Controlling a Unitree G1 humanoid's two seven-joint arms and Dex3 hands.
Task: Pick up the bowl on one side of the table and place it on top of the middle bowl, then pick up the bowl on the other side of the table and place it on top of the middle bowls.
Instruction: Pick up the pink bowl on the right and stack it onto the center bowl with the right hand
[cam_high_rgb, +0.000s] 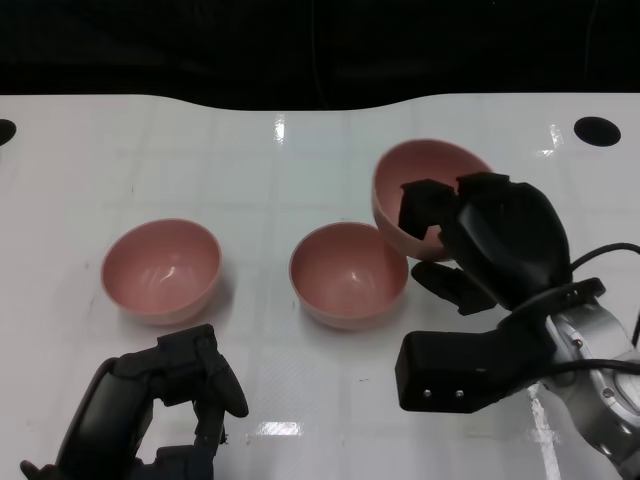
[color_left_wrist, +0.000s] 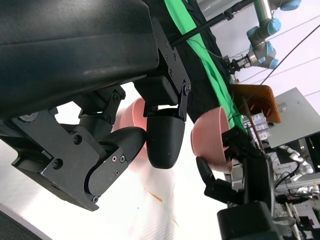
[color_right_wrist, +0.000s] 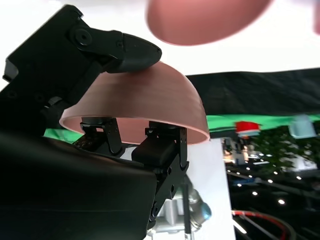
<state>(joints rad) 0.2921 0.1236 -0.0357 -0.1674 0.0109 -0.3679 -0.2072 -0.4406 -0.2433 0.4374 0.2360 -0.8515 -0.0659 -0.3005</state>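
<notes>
Three pink bowls are in the head view. My right hand (cam_high_rgb: 480, 240) grips the right bowl (cam_high_rgb: 420, 180) by its rim, lifted and tilted, fingers inside and thumb outside. The right wrist view shows that held bowl (color_right_wrist: 150, 105) pinched between my fingers (color_right_wrist: 120, 50), with another bowl (color_right_wrist: 205, 17) beyond it. The middle bowl (cam_high_rgb: 347, 275) stands upright on the table just left of the held one. The left bowl (cam_high_rgb: 161, 270) stands upright farther left. My left hand (cam_high_rgb: 165, 405) hovers low near the front edge, fingers curled, holding nothing. The left wrist view shows its fingers (color_left_wrist: 162, 137) and the held bowl (color_left_wrist: 212, 137).
The white table (cam_high_rgb: 300, 150) has black round holes at the back left (cam_high_rgb: 4, 130) and back right (cam_high_rgb: 597, 130). A dark backdrop lies beyond the far edge. Lab equipment and another robot arm (color_left_wrist: 262, 45) show in the left wrist view.
</notes>
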